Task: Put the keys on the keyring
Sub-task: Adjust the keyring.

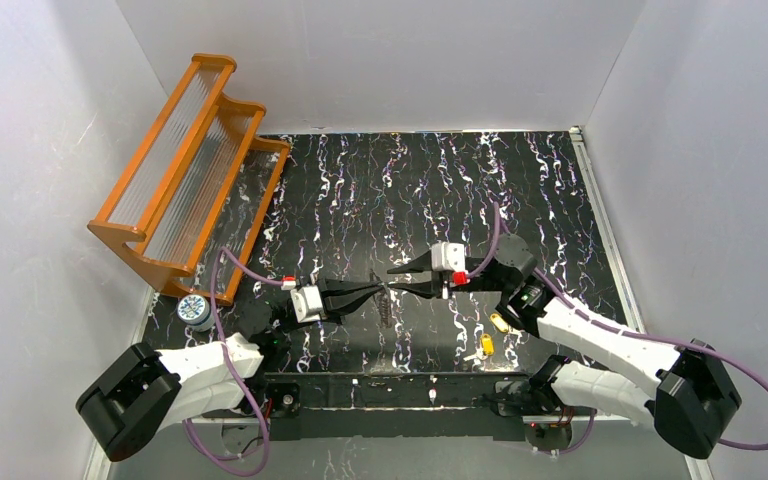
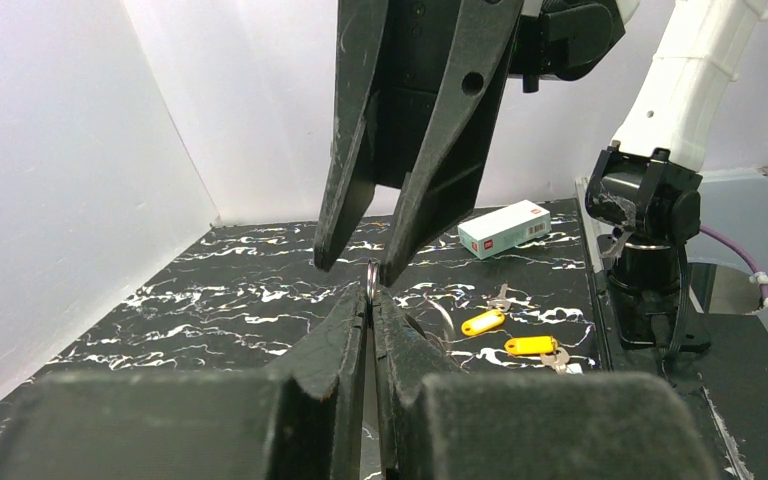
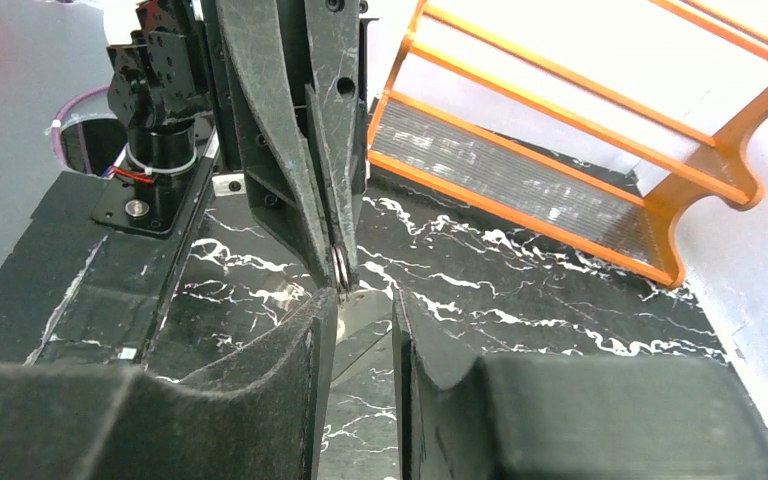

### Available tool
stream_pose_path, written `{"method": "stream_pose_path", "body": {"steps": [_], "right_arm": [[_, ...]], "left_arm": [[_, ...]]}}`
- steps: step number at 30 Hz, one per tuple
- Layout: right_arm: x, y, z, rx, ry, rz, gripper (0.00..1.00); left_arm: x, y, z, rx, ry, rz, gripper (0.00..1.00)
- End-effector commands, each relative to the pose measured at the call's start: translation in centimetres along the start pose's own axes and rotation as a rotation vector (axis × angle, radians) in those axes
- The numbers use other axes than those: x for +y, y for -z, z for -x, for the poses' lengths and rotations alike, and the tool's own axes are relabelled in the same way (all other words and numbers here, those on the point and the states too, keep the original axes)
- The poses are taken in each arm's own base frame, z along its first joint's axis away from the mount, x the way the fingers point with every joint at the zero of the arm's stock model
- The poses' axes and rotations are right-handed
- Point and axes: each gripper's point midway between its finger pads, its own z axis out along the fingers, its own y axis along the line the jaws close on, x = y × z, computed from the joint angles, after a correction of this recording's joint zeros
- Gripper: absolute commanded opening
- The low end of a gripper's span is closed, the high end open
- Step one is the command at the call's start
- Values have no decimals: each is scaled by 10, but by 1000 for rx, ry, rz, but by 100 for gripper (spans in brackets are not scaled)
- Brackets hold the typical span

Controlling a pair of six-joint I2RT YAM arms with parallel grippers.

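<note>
Keyring [image 2: 371, 281], a small metal split ring, is held edge-on betw. the tips of the left gripper [image 2: 371, 302], whose fingers are pressed together on it w/ no gap visible. Ring is held clear of the worktop [image 1: 440, 180], approx. over its centre, ahead of both arm bases.

Right gripper [image 2: 358, 268] is pointed tip-to-tip at the left one from the opp. side. Its fingers are parted and nothing is seen clamped betw. them. In the left wrist view one right fingertip [image 2: 392, 272] is seen just beside the ring, poss. touching; contact can't be told. In the right wrist view the ring is seen just above the gap of the parted right fingers, closer to the finger on the pic's left.

Keys [image 2: 482, 322] w/ yellow-orange heads are laid flat on the worktop, near each other but not touching, on the right arm's side. They are well apart from both grippers and from the ring; neither is threaded on.

A white box [image 2: 503, 229] is seen lying beyond the keys in the left wrist view. An orange rack [image 1: 190, 170] is stood at the worktop's far-left corner. A small round blue-and-white item [image 1: 194, 310] is set at the left edge, just below the rack in the top view.
</note>
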Motion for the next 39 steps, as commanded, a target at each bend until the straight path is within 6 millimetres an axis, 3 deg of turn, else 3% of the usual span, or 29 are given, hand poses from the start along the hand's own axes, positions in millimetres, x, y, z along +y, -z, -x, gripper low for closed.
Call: {"method": "stream_pose_path", "body": {"steps": [1, 6, 13, 18, 23, 27, 28, 31, 33, 35, 39], "right_arm": [[-10, 2, 32, -75, 100, -29, 35], [-5, 1, 34, -87, 101, 4, 34], [-2, -4, 19, -59, 66, 34, 29], [-1, -8, 16, -46, 42, 59, 21], [-2, -8, 18, -48, 50, 61, 1], [-3, -7, 16, -23, 39, 58, 1], [-3, -7, 13, -5, 30, 59, 1], [-8, -6, 5, 65, -8, 41, 1], [-12, -4, -3, 125, -33, 21, 1], [-13, 0, -15, 195, -55, 11, 1], [-19, 9, -38, 340, -90, -13, 1]], "left_arm": [[1, -5, 16, -58, -36, -9, 0], [1, -5, 17, -59, -38, -10, 0], [-1, -5, 19, -65, -14, -17, 0], [-3, -5, 18, -62, -9, -26, 0], [-4, -5, 16, -56, -2, -30, 0], [-3, -3, 13, -48, 3, -17, 0], [-1, -2, 12, -44, 6, -6, 1], [5, 1, 7, -17, 3, 34, 29], [9, 2, 2, 24, -4, 53, 41], [12, 2, -5, 75, -14, 61, 46], [18, 3, -30, 245, -14, 60, 48]]}}
